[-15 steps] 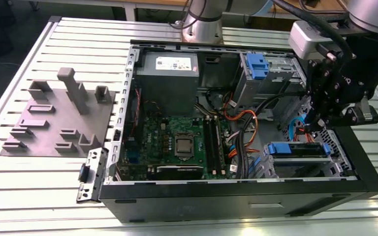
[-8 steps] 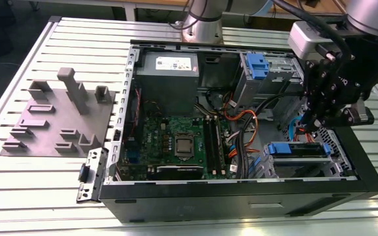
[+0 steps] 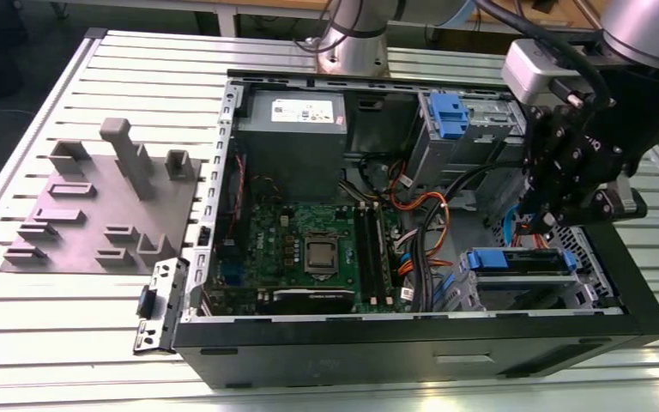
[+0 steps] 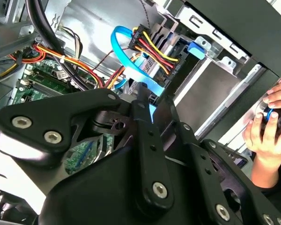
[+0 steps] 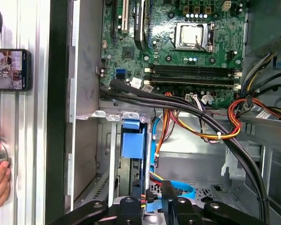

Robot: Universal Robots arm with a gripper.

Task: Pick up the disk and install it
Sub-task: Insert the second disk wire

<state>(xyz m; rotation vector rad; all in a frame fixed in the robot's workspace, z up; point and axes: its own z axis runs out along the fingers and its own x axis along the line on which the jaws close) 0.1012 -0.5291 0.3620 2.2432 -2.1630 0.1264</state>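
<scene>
The open computer case (image 3: 421,335) lies on its side on the ribbed tabletop (image 3: 44,318). It takes up the middle and right of the exterior view, with the green motherboard (image 3: 306,245) in its centre and a grey metal box (image 3: 295,120) at the upper middle. At the left of that frame a grey plate (image 3: 89,215) with upright blocks rests on the tabletop, apart from the case.

The gripper (image 3: 559,225) hangs at the right of the exterior view, inside the case wall and just above a grey cage (image 3: 524,281) with a blue latch (image 3: 518,260) at the lower right. In the first wrist view the 2 fingers (image 5: 127,207) stand at the bottom edge, on either side of a bundle of cables (image 5: 147,194) plugged in below the blue latch. They are part open, but I cannot tell whether they are grasping anything.

I cannot say for certain where the disk is. In the second wrist view a light blue strip (image 4: 152,112) shows right behind the fingers, too hidden to tell whether it belongs to the disk.

A person's hand (image 4: 267,126) rests on a round knob at the right edge of the second wrist view. A phone (image 5: 9,69) lies on the tabletop at the upper left of the first wrist view.
</scene>
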